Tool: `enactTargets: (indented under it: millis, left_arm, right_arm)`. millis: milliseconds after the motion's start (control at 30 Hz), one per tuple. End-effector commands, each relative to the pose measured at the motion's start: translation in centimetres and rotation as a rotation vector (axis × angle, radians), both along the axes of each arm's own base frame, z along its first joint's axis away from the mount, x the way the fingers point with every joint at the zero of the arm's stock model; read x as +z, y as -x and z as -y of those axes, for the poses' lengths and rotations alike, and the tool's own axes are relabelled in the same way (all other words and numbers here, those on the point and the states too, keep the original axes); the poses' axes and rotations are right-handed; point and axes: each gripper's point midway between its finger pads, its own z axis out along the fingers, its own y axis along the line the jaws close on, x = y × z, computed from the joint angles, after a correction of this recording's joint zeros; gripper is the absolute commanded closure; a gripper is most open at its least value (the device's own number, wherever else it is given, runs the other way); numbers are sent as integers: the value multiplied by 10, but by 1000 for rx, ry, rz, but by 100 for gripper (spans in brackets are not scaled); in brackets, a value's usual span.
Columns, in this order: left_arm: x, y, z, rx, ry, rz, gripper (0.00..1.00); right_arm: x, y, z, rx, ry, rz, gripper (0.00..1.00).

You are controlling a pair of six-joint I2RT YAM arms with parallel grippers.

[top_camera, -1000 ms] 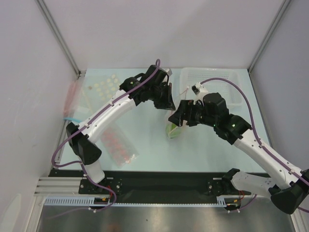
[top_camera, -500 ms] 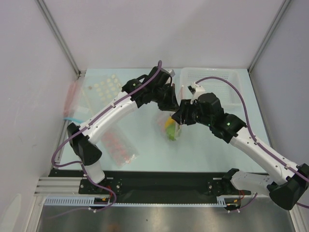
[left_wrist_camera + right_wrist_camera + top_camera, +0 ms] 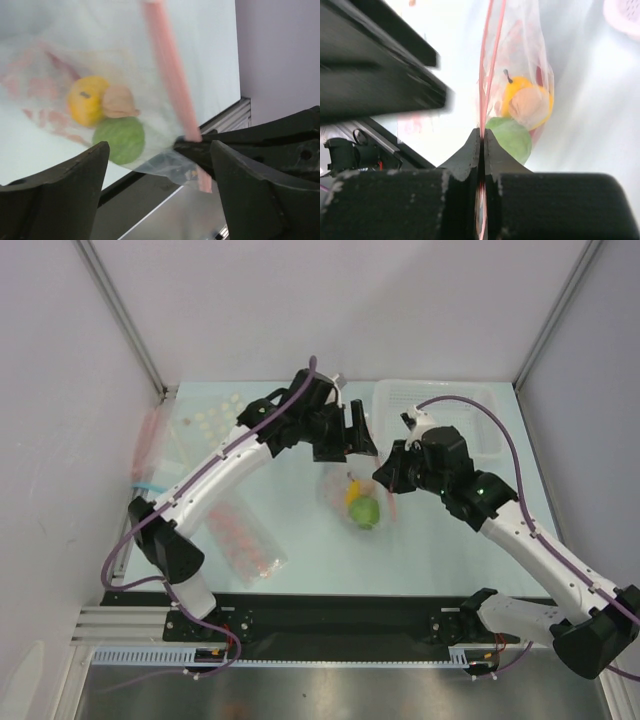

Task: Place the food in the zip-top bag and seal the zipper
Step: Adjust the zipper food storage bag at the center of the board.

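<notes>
The right fingers [image 3: 467, 155] are clenched on the zipper [image 3: 485, 70] of the zip-top bag [image 3: 338, 490], which sits mid-counter [image 3: 440, 550] between the arms. The left fingers [image 3: 70, 185] are spread wide, gripping nothing. Inside the bag are the yellow fruit [image 3: 86, 100], green fruit [image 3: 120, 139] and beige bulb [image 3: 119, 101]

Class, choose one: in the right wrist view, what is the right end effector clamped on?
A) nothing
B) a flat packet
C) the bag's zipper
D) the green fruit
C: the right end effector is shut on the zipper; the green fruit sits inside the bag.
</notes>
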Motion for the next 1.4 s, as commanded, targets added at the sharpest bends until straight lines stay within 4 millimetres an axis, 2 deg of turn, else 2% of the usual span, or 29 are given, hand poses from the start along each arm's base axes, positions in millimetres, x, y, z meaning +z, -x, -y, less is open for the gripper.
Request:
enactTargets:
  millis: [0, 33, 100, 167, 200, 233, 300, 333, 400, 467, 500, 533, 567, 600, 633, 700, 767, 967, 1100, 1233, 1367]
  left_arm:
    - [50, -12, -35, 25, 99, 155, 10]
    - [49, -14, -50, 39, 108, 159, 6]
    - [52, -22, -60, 41, 125, 211, 4]
    - [45, -24, -71, 9, 135, 243, 3]
    - [53, -29, -68, -12, 173, 300, 3]
    - [44, -25, -67, -50, 192, 297, 3]
    - [47, -32, -62, -96, 223, 381, 3]
    - [40, -33, -62, -113, 224, 391, 3]
    - [45, -35, -55, -180, 248, 478, 3]
    - [39, -34, -52, -243, 242, 536, 4]
    - [47, -37, -51, -261, 254, 607, 4]
    - [34, -37, -51, -275, 239, 627, 6]
    - [33, -41, -54, -282, 215, 682, 7]
    - [44, -44, -56, -265, 217, 754, 4]
    - [32, -39, -55, -303, 226, 764, 1]
    - [41, -34, -52, -365, 249, 873, 0]
    - [38, -29, -51, -438, 259, 915, 1]
    - [31, -20, -50, -648, 309, 928, 4]
    - [25, -13, -49, -765, 325, 919, 3]
    - [35, -8, -43, -856, 381, 932, 3]
    - [42, 1, -40, -930, 443, 928, 6]
  right_arm:
    - [25, 3, 2, 69, -62, 64, 100]
    - [28, -1, 7, 65, -72, 68, 100]
    - [37, 3, 5, 125, -98, 76, 100]
    - [45, 5, 5, 170, -112, 91, 100]
    - [46, 6, 5, 185, -110, 91, 100]
    - [49, 8, 5, 204, -115, 99, 100]
    - [54, 9, 7, 231, -116, 98, 100]
    - [57, 11, 8, 240, -120, 100, 100]
    - [63, 13, 10, 261, -137, 97, 100]
    - [67, 17, 11, 274, -148, 97, 100]
    - [67, 20, 11, 281, -146, 94, 100]
    - [68, 23, 11, 289, -147, 93, 100]
    - [69, 27, 10, 309, -149, 98, 100]
    - [67, 29, 11, 311, -142, 88, 100]
    - [67, 31, 12, 318, -134, 93, 100]
    - [67, 38, 15, 324, -130, 101, 100]
    - [68, 45, 17, 336, -129, 120, 100]
    - [75, 62, 22, 392, -104, 220, 100]
    - [66, 78, 25, 468, -28, 219, 100]
    - [65, 91, 20, 553, -1, 251, 100]
    - [67, 97, 15, 605, 1, 278, 100]
